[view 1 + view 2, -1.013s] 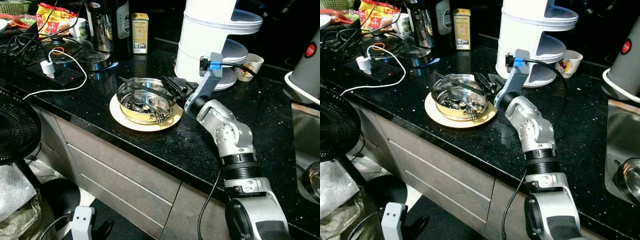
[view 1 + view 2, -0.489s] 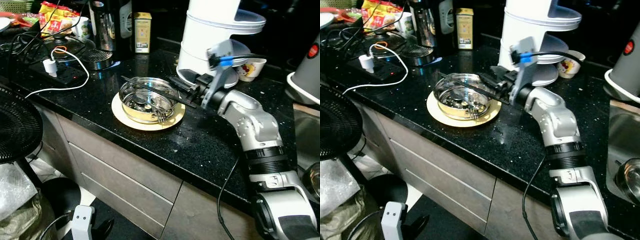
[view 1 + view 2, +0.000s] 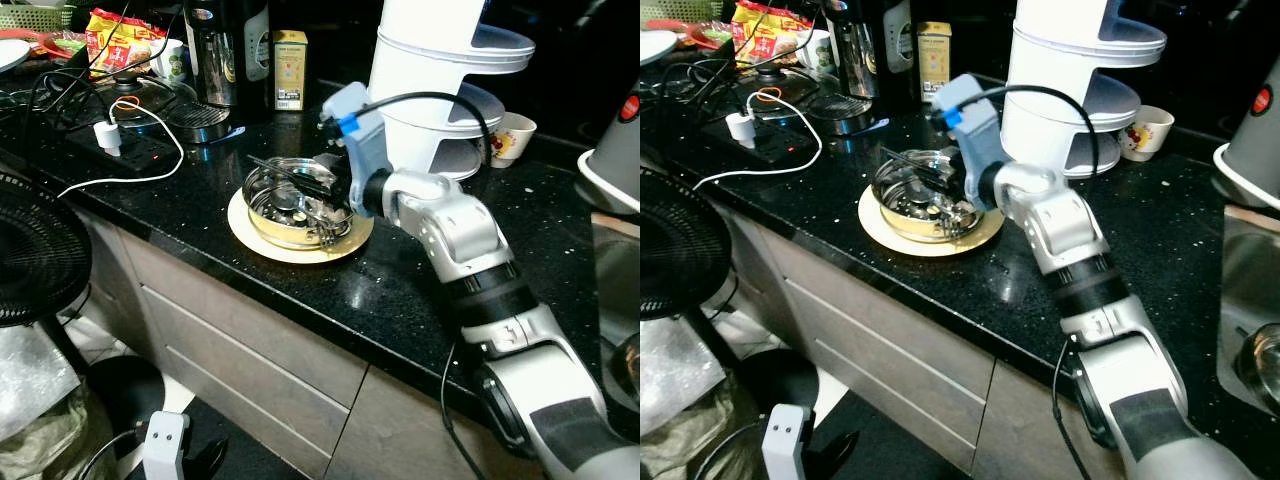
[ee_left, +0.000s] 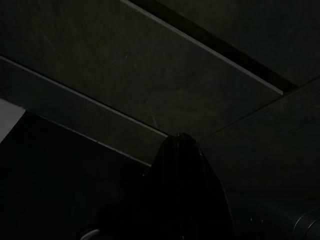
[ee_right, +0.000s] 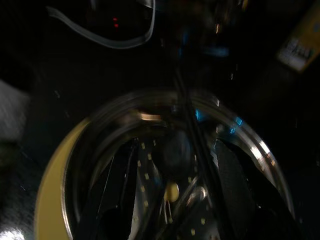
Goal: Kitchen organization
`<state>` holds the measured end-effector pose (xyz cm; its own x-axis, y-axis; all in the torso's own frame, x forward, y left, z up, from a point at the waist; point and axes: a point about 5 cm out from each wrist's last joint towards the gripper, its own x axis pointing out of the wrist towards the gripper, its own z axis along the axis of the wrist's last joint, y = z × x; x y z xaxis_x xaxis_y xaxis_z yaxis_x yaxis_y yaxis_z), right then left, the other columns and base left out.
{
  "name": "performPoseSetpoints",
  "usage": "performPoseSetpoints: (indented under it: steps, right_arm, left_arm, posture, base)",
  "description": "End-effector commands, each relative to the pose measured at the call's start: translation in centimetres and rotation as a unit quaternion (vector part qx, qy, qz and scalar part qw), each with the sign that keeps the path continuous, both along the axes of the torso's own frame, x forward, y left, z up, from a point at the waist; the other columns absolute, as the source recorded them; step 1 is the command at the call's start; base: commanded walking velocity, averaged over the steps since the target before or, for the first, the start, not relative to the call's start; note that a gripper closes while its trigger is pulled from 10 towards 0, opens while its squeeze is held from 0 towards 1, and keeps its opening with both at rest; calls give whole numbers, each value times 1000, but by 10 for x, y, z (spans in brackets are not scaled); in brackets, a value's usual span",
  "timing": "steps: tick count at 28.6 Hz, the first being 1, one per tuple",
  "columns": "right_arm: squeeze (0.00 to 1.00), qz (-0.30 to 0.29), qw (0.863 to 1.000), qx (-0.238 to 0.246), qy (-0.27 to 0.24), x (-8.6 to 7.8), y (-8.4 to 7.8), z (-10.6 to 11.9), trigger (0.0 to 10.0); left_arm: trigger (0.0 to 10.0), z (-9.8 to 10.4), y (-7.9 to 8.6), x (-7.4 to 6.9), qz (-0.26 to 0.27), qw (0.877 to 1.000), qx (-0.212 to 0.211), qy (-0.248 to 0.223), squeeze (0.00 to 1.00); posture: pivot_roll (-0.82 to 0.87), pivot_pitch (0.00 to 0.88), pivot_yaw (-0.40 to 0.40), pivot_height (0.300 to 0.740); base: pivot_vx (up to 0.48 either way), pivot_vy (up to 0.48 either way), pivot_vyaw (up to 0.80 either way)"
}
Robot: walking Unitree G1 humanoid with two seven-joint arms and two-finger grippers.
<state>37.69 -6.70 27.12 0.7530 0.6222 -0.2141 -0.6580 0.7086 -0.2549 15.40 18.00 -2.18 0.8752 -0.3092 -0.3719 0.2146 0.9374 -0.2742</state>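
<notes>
The right gripper [image 3: 325,185] is poised over the bowl [image 3: 297,203] (grip state cannot be told); cutlery remains inside, unsorted.

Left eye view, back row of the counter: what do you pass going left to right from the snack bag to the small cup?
Snack bag → white mug → dark jug → yellow tin → white tiered rack → small patterned cup.

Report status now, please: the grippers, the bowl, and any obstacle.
Right gripper above steel bowl, fingers astride black chopstick. Bowl sits on yellow plate. Left gripper idle by cabinet. White tiered rack stands close behind.
</notes>
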Motion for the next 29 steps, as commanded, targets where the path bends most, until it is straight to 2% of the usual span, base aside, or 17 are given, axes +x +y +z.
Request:
performPoseSetpoints:
  steps: [1, 11, 13, 16, 22, 23, 24, 25, 29]
  right_arm:
    - [0, -20, 999, -29, 16, 3, -2, -5, 10000]
    - [0, -75, 990, -115, 13, 15, -6, -3, 10000]
    - [0, -76, 989, -125, 13, 15, -5, -3, 10000]
    - [0, -39, 983, -177, 22, 9, 1, -12, 10000]
    - [0, -40, 980, -192, 47, 8, 4, -18, 10000]
    - [0, -46, 980, -189, 50, 10, 3, -18, 5333]
    - [0, -49, 980, -186, 51, 10, 3, -18, 5333]
    - [0, -51, 980, -187, 50, 11, 2, -17, 0]
    - [0, -55, 980, -186, 48, 12, 1, -16, 0]
  left_arm:
    - [10000, 0, 0, -1, 0, 1000, 2, 4, 0]
    - [10000, -4, 0, -1, 1, 1000, 3, 7, 0]
    - [10000, -5, 0, -1, 2, 1000, 3, 7, 0]
    - [10000, -5, 0, -1, 2, 1000, 3, 8, 0]
    - [10000, -6, 0, -1, 2, 1000, 2, 8, 0]
    - [10000, -6, 0, -1, 2, 1000, 2, 7, 0]
    - [10000, -6, -1, -1, 2, 1000, 2, 7, 0]
    - [10000, -6, -1, -1, 3, 1000, 2, 7, 0]
    - [10000, -7, -1, -1, 2, 1000, 2, 7, 0]
  posture:
    - [113, 0, -65, 740]
    - [112, 0, -75, 740]
    - [112, 0, -76, 740]
    - [111, 0, -76, 740]
    - [111, 0, -82, 740]
    - [112, 0, -82, 740]
    - [113, 0, -83, 740]
    - [113, 0, -83, 740]
    - [112, 0, -84, 740]
  base:
    - [0, 0, 0]
    - [0, 0, 0]
    - [0, 0, 0]
    - [0, 0, 0]
    - [0, 0, 0]
    - [0, 0, 0]
    - [0, 0, 0]
    - [0, 0, 0]
    - [0, 0, 0]
